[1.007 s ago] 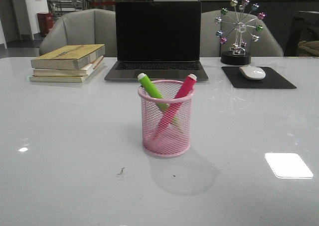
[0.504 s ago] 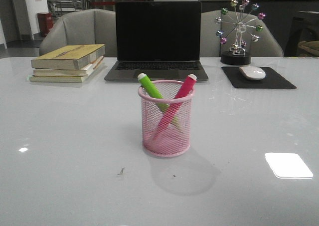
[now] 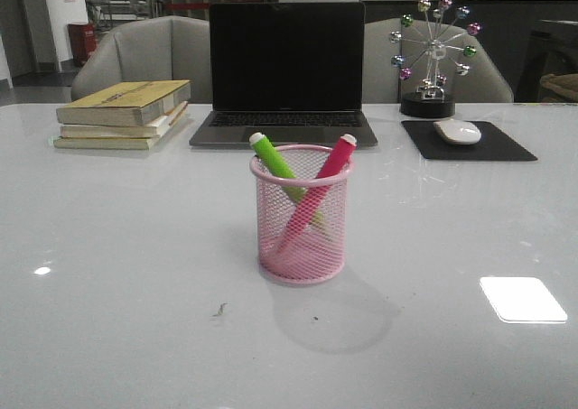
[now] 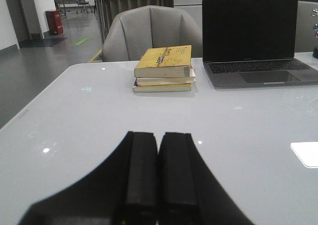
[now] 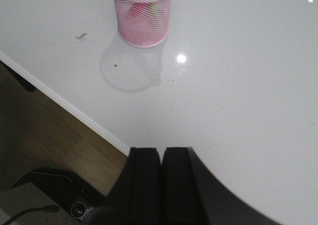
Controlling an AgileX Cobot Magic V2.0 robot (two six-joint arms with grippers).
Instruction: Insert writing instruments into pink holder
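Front view: pink mesh cup point(image 3: 301, 215) upright near the middle of the white table point(image 3: 108, 246), with the green marker point(image 3: 276, 167) and the pink marker point(image 3: 327, 171) inside, crossed, tops leaning on opposite sides of the rim. Bare tabletop all around the cup. Well behind it, a laptop point(image 3: 286, 70); a stack of books point(image 3: 125, 113) to the left; a mouse point(image 3: 458, 131) on a dark pad point(image 3: 470, 144) and a small wheel ornament point(image 3: 433, 55) to the right. No arm or gripper visible here. Nothing shifted from the picture one second ago: cup, markers and clutter all in the same places.

Left wrist view: left gripper point(image 4: 158, 180) with fingers pressed together, nothing between them, hovering over open table. Books point(image 4: 165, 68) and laptop point(image 4: 256, 38) well ahead, table edge off to one side with floor beyond. Cup not visible from here.

Right wrist view: right gripper point(image 5: 161, 183) likewise closed tight and empty, near the table's front edge, floor showing past it. Cup point(image 5: 142, 15) well apart from the fingers, marker tops just visible inside; a clear stretch of table between.
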